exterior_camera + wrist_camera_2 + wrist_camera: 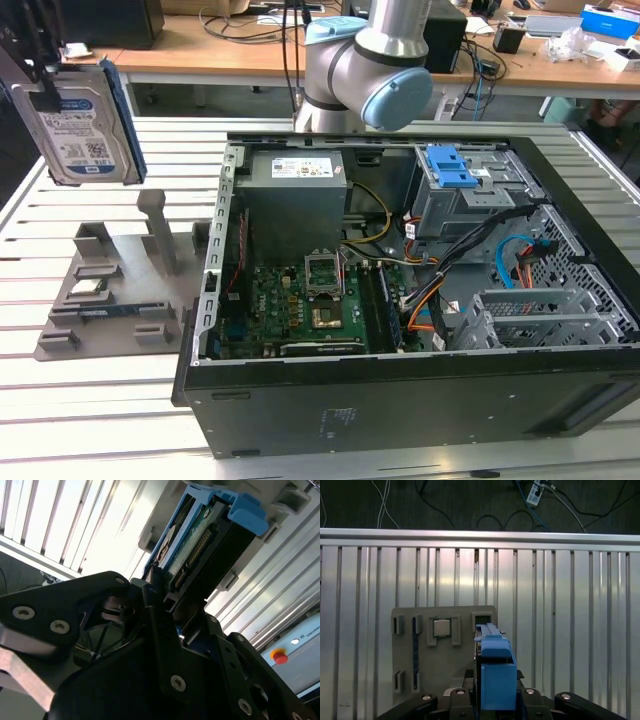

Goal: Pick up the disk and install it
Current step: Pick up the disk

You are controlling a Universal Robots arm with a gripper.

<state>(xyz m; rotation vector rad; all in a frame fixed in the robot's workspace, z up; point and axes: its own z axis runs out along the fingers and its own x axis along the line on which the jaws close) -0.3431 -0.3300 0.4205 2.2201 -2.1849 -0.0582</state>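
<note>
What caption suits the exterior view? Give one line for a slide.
Tool holds the disk aloft over the grey fixture, beside the open computer case.

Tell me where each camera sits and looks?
Exterior view: off the arm, looking down on the open computer case, with the arm behind it and the disk held up.
First wrist view: on the arm, looking down past gripper and disk to the grey parts holder on the slatted table.
Second wrist view: on the arm, looking along the black gripper at the disk's connector end.
Shared: all show the disk; exterior and first wrist views share the parts holder.
</note>
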